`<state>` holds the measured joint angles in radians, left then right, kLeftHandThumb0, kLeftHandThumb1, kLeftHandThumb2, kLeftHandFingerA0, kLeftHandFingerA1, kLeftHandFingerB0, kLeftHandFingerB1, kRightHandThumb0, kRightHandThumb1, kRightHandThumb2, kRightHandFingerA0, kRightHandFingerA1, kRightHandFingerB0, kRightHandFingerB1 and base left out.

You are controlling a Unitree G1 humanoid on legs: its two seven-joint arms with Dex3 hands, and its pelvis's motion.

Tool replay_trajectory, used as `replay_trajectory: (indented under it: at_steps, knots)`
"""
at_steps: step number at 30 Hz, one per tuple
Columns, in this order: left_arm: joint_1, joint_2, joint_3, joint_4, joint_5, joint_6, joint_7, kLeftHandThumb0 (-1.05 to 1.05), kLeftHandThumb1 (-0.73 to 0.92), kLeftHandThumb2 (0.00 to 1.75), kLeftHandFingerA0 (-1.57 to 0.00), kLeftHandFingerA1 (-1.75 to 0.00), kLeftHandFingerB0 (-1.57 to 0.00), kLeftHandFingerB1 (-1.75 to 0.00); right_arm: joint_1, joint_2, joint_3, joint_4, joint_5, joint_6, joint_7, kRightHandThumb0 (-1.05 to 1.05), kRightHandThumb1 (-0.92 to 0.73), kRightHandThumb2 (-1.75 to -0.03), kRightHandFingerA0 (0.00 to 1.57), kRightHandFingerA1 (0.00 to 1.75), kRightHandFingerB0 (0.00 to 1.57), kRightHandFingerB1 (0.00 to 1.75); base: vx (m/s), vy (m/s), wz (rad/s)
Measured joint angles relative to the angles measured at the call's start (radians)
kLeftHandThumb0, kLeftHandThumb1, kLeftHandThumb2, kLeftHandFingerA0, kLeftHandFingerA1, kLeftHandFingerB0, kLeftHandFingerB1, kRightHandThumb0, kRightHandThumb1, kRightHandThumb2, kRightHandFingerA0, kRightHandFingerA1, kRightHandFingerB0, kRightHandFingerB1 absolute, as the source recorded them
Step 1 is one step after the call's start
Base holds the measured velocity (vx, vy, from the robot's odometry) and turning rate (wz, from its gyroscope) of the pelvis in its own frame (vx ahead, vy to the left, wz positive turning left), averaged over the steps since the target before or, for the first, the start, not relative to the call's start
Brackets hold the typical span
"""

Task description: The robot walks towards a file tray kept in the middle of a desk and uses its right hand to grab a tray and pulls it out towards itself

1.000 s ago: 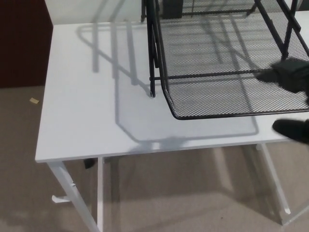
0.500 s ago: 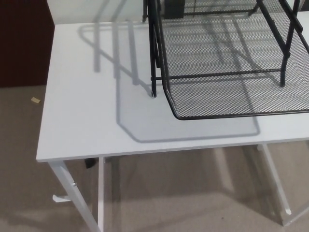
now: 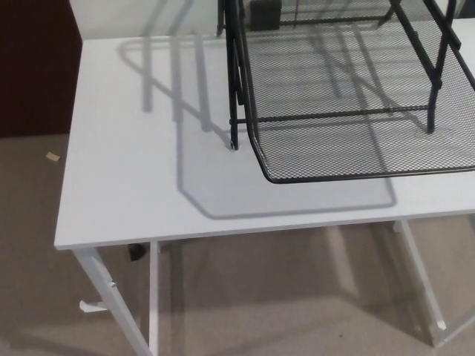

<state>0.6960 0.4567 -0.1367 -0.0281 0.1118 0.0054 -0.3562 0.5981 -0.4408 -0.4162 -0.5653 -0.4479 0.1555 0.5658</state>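
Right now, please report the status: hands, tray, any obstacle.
Both hands out of view. Mesh tray pulled out past the rack frame, front rim near the desk edge. Nothing blocking it.

1. White desk (image 3: 133,170) seen from above, filling most of the picture, with white legs (image 3: 111,297) below its near edge.
2. Black wire file rack (image 3: 237,81) standing on the desk's right half, upright posts at its left side.
3. Mesh tray (image 3: 356,148) drawn out of the rack toward the near edge (front rim curved, stopping short of the desk's edge).
4. Grey shadow (image 3: 223,200) of rack and tray lying across the desktop, left of and in front of the tray.
5. Beige carpet (image 3: 260,297) under the desk; small yellowish scrap (image 3: 52,156) on the floor at far left.
6. Dark red-brown surface (image 3: 33,67) in the upper left corner.
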Motion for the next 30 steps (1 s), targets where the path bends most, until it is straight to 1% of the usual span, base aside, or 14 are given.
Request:
replay_trajectory:
  at_steps: [1,2,3,4,6,7,12,13,23,24,25,26,29,30]
  knots:
    - [-0.003,0.0,0.004,0.001,-0.001,0.0,0.0,-0.39,0.59,0.57,-0.5,-0.46,-0.31,-0.36,0.011,0.004,0.007,0.038,-0.002,0.0,-0.004,-0.8,-0.88,-0.66,0.25,0.5,0.16,0.35,0.0,0.0,0.0]
    - [-0.005,0.0,0.007,0.001,-0.001,0.0,0.0,-0.38,0.58,0.57,-0.48,-0.46,-0.31,-0.35,0.017,0.005,0.012,0.056,-0.003,0.0,-0.005,-0.8,-0.69,-1.02,0.16,0.56,0.06,0.45,0.0,0.0,0.0]
    - [-0.009,0.0,0.017,0.001,-0.003,0.0,0.0,-0.39,0.59,0.57,-0.43,-0.45,-0.3,-0.34,0.031,0.01,0.023,0.103,-0.006,0.0,-0.01,-0.81,-0.67,-0.99,0.14,0.54,0.07,0.45,0.0,0.0,0.0]
    - [-0.012,0.0,0.027,0.002,-0.004,0.0,0.0,-0.39,0.6,0.57,-0.38,-0.43,-0.28,-0.34,0.04,0.014,0.031,0.14,-0.009,0.0,-0.015,-0.39,-0.44,-1.05,0.01,0.52,0.0,0.51,0.0,0.0,0.0]
    - [-0.022,0.0,0.054,0.006,-0.01,0.0,0.002,-0.39,0.6,0.57,-0.34,-0.43,-0.27,-0.34,0.056,0.029,0.051,0.222,-0.012,-0.001,-0.026,-0.39,-0.46,-1.05,0.01,0.53,0.0,0.51,0.0,0.0,0.0]
    - [-0.025,-0.001,0.068,0.008,-0.012,0.0,0.003,-0.4,0.61,0.58,-0.3,-0.42,-0.26,-0.34,0.062,0.037,0.06,0.255,-0.013,-0.003,-0.03,-0.8,-0.67,-0.98,0.04,0.53,0.04,0.39,0.0,0.0,0.0]
    - [-0.063,-0.005,0.156,0.039,-0.024,0.005,0.013,-0.47,0.5,0.73,-0.27,-0.48,-0.22,-0.42,0.088,0.085,0.116,0.438,-0.015,-0.014,-0.068,-0.75,-0.65,-0.96,0.07,0.54,0.03,0.4,0.0,0.0,0.0]
    - [-0.071,-0.008,0.171,0.044,-0.027,0.009,0.015,-0.42,0.59,0.58,-0.34,-0.43,-0.27,-0.33,0.091,0.091,0.127,0.468,-0.015,-0.017,-0.076,-0.75,-0.65,-0.96,0.05,0.53,0.04,0.37,0.0,0.0,0.0]
    - [-0.165,-0.066,0.258,0.087,-0.06,0.062,0.029,-0.37,0.6,0.57,-0.34,-0.4,-0.29,-0.33,0.063,0.098,0.182,0.671,0.001,-0.085,-0.194,-0.76,-0.65,-0.96,0.03,0.52,0.03,0.35,0.0,0.0,0.0]
    - [-0.165,-0.067,0.258,0.087,-0.06,0.064,0.029,-0.36,0.6,0.57,-0.34,-0.41,-0.29,-0.33,0.063,0.093,0.184,0.673,0.005,-0.093,-0.201,-0.73,-0.81,-0.65,0.08,0.5,0.08,0.3,0.0,0.0,0.0]
    - [-0.163,-0.068,0.258,0.088,-0.06,0.064,0.028,-0.36,0.6,0.57,-0.34,-0.41,-0.29,-0.33,0.068,0.088,0.185,0.672,0.01,-0.102,-0.208,-0.73,-0.81,-0.65,0.08,0.5,0.08,0.3,0.0,0.0,0.0]
    - [-0.161,-0.069,0.258,0.09,-0.06,0.064,0.028,-0.36,0.59,0.57,-0.35,-0.41,-0.29,-0.33,0.072,0.086,0.185,0.671,0.013,-0.106,-0.211,-0.75,-0.64,-0.95,0.06,0.53,0.04,0.36,0.0,0.0,0.0]
    - [-0.173,-0.071,0.255,0.122,-0.06,0.064,0.026,-0.42,0.53,0.69,-0.29,-0.46,-0.26,-0.4,0.078,0.081,0.189,0.668,0.026,-0.122,-0.226,-0.75,-0.65,-0.96,0.08,0.53,0.04,0.35,0.0,0.0,0.0]
    - [-0.18,-0.073,0.253,0.128,-0.06,0.064,0.026,-0.37,0.6,0.58,-0.34,-0.4,-0.29,-0.33,0.075,0.078,0.189,0.669,0.028,-0.125,-0.229,-0.72,-0.81,-0.65,0.1,0.51,0.07,0.3,0.0,0.0,0.0]
